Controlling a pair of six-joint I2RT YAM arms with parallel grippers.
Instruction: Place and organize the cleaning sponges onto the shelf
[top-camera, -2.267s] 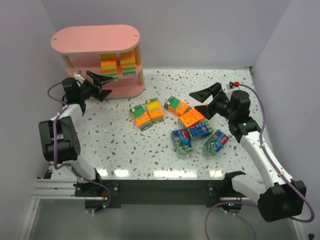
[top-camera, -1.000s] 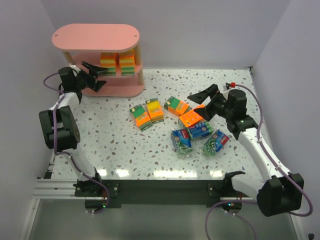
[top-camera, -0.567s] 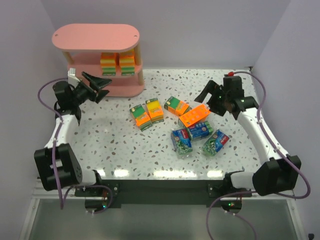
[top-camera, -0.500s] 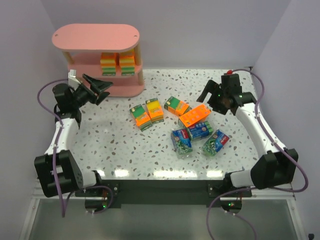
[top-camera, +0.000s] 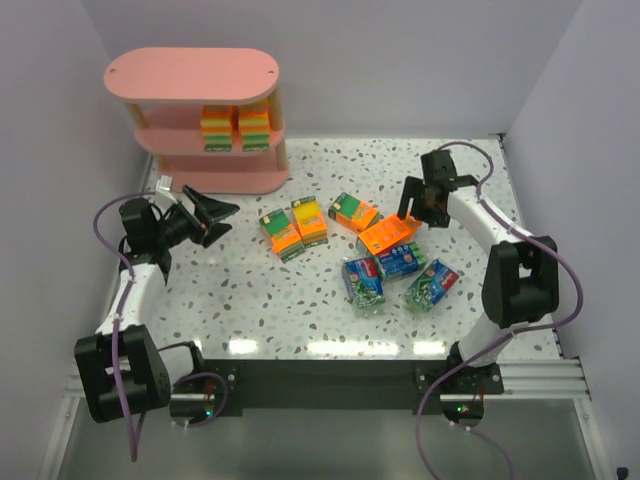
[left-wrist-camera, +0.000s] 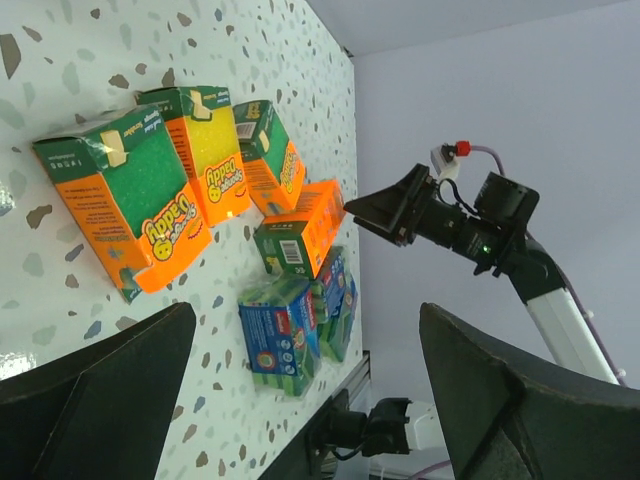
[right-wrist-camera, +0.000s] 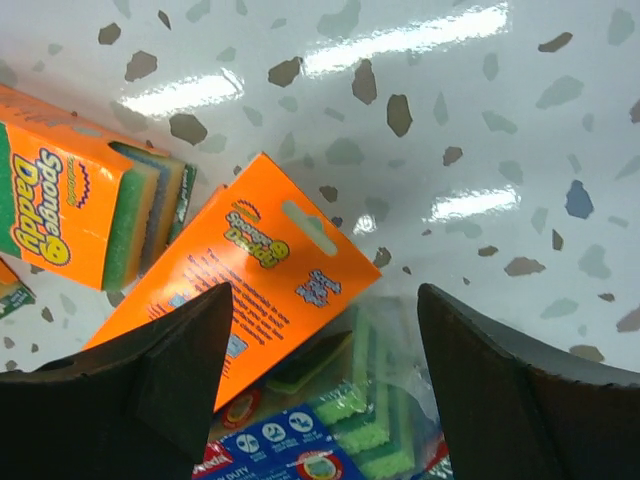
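Note:
The pink shelf (top-camera: 190, 76) stands at the far left, with two orange sponge packs (top-camera: 236, 128) on its middle tier. Several loose packs lie mid-table: three orange ones (top-camera: 309, 220), a flat orange pack (top-camera: 388, 234) leaning on blue-green packs (top-camera: 400, 262). My left gripper (top-camera: 225, 218) is open and empty, high over the table left of the packs. Its wrist view shows the orange packs (left-wrist-camera: 125, 205) and a blue-green pack (left-wrist-camera: 280, 335) between its spread fingers (left-wrist-camera: 100, 400). My right gripper (top-camera: 420, 208) is open just above the flat orange pack (right-wrist-camera: 250, 290), its fingers (right-wrist-camera: 180, 370) straddling it.
Grey walls close in the table on the left, back and right. The table's far edge runs right behind the shelf. The right arm (left-wrist-camera: 480, 235) shows in the left wrist view beyond the packs. The shelf's top and bottom boards hold nothing visible.
My left gripper has pulled back from the shelf toward the near left. My right gripper has swung in and come over the flat orange pack. Both stay open; no pack has moved.

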